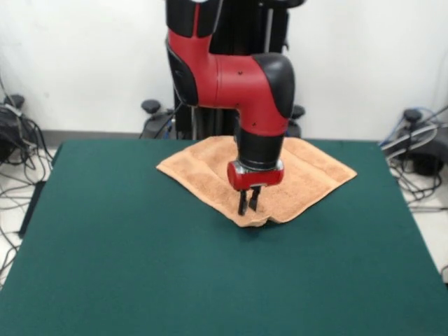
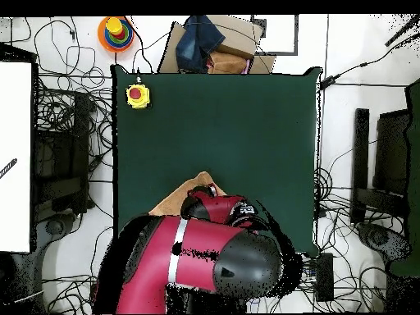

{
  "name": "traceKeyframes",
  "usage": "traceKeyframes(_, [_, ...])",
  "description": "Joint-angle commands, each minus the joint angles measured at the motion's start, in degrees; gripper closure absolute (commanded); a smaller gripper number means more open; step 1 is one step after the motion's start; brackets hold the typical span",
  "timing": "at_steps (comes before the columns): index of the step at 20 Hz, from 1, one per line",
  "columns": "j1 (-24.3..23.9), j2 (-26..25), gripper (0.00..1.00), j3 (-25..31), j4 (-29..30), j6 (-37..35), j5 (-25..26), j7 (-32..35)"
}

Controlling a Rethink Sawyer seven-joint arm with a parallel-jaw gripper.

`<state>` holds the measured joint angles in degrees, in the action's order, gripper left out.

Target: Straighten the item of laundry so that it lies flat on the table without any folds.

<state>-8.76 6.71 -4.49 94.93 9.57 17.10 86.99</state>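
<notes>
- The gripper (image 1: 249, 201) points straight down over the towel (image 1: 308, 175), its two black fingers a little apart; whether the tips touch the cloth I cannot tell
- The towel lies under and behind the gripper, at the worktop's (image 1: 126, 266) robot-side edge; the corner just below the gripper looks curled or doubled, probably why the gripper stands there
- Bare worktop spreads wide in front of and beside the gripper, so drawing the corner outward has room
- A yellow-and-red button (image 2: 137, 95) sits well apart at the far corner
</notes>
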Motion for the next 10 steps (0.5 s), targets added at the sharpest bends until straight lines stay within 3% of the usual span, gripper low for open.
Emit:
traceKeyframes(1, [-3.02, 1.36, 1.00, 3.15, 1.09, -10.16, -0.94, 6.84])
traceKeyframes(10, [-1.07, 1.09, 1.00, 2.80, 0.18, -11.38, -2.19, 8.08])
